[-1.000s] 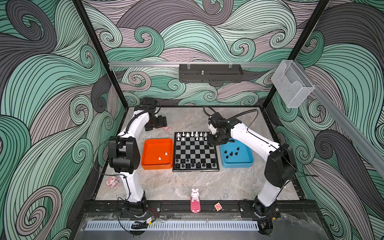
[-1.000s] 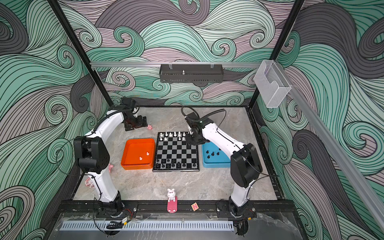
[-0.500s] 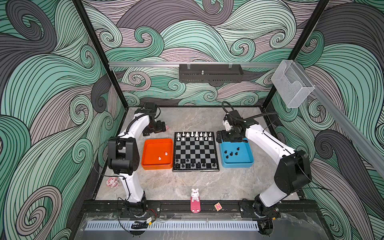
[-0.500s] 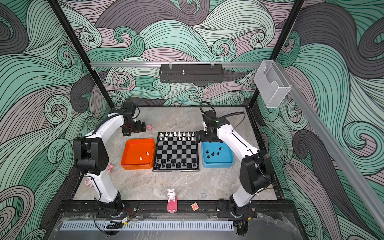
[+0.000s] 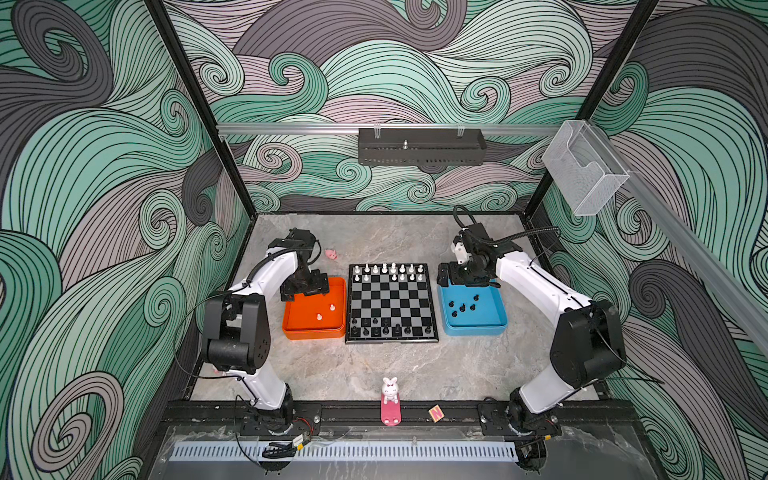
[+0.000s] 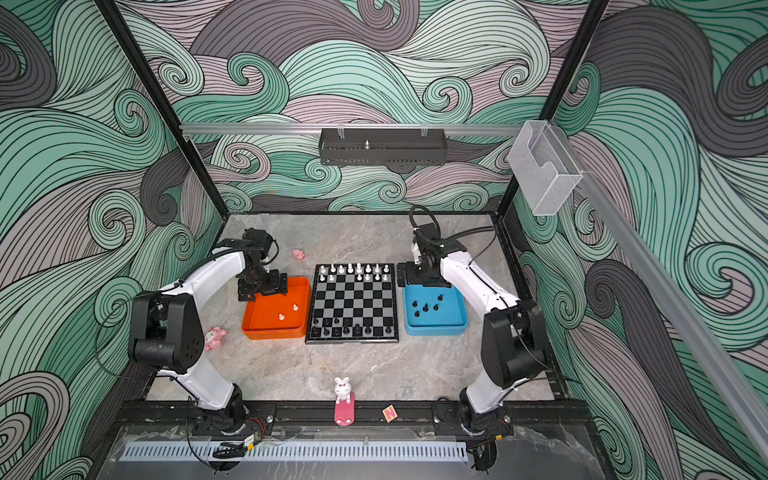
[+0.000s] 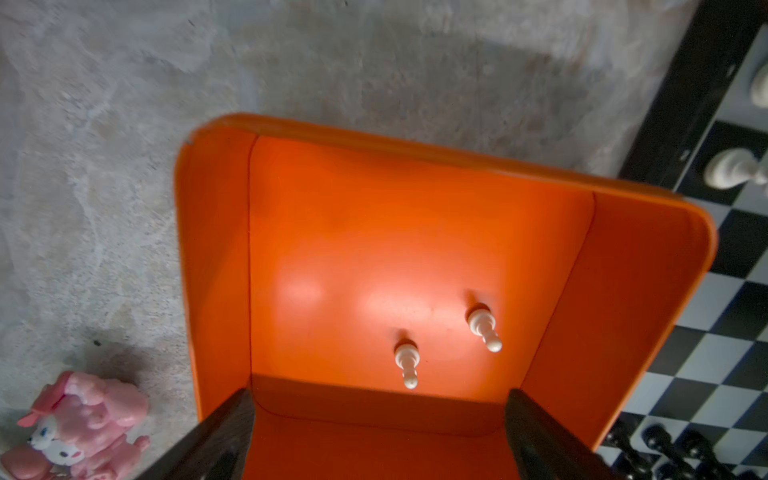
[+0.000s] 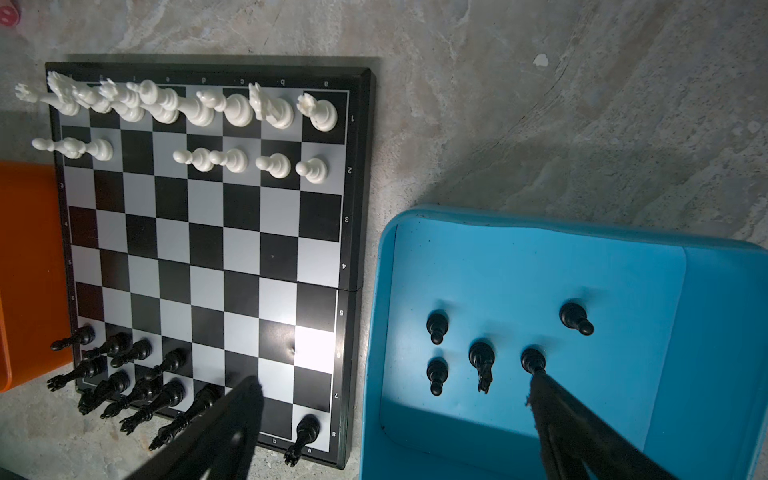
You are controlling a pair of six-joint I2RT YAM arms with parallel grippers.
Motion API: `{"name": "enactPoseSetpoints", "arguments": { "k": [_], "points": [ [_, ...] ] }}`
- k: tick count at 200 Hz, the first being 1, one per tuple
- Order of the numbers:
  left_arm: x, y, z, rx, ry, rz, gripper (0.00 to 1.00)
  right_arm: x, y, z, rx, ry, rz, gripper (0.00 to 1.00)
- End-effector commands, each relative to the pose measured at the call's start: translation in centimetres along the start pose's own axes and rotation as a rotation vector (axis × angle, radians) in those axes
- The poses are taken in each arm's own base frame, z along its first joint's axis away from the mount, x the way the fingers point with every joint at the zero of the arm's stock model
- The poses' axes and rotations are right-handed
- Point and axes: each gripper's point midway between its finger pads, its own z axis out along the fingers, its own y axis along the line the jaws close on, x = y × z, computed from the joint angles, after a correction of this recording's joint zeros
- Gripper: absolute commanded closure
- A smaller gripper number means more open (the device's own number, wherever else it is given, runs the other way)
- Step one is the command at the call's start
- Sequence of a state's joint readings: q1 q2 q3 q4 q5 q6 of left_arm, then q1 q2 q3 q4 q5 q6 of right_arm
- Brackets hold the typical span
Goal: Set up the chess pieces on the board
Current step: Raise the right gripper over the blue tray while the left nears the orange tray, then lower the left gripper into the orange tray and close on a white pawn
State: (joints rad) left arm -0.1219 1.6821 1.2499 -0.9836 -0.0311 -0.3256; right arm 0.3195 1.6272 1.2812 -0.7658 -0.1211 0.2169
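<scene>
— State of the left claw (image 7: 378, 397)?
— Spread wide, gripping nothing, hanging above the orange tray (image 7: 415, 143). Two white pawns (image 7: 406, 361) upright just ahead of the fingertips, probably the next pick.
— Why those?
— Two gaps in the white pawn row (image 8: 249, 162) on the board (image 8: 208, 232), off to that claw's inner side. Same count as the pawns below.
— And the right claw (image 8: 394, 377)?
— Spread too, empty, poised over the blue tray (image 8: 540, 226) and its wall beside the board. Five black pieces (image 8: 482, 357) standing below and ahead. One fingertip (image 8: 552, 399) close by a pawn; touching or not, cannot tell.
— Reason for two trays?
— Seemingly sorting: white stock under one claw, black under the other, board between both and within reach.
— Anything in the way?
— Crowded black rows (image 8: 137, 374) near the right claw's other finger, easy to knock when carrying across. Pink figurine (image 7: 79, 419) on the desk (image 7: 124, 166), off to the left claw's outer side, clear of the route. Bunny (image 5: 390, 388) well back toward the arm bases, no hindrance.
</scene>
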Motion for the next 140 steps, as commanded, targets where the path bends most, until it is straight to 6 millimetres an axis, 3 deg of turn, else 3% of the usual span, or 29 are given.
{"name": "enactPoseSetpoints", "arguments": {
  "k": [1, 52, 140],
  "points": [
    [1.5, -0.3, 0.0, -0.001, 0.03, 0.017, 0.07, -0.1, -0.1, -0.3, -0.014, -0.015, -0.002, 0.0],
    [2.6, -0.4, 1.6, -0.011, 0.068, 0.029, 0.16, -0.3, -0.5, 0.1, -0.005, -0.006, 0.002, 0.0],
    [3.4, -0.9, 3.8, -0.004, 0.118, 0.048, 0.44, -0.3, -0.8, 0.3, 0.005, 0.0, 0.008, 0.0]
  ]
}}
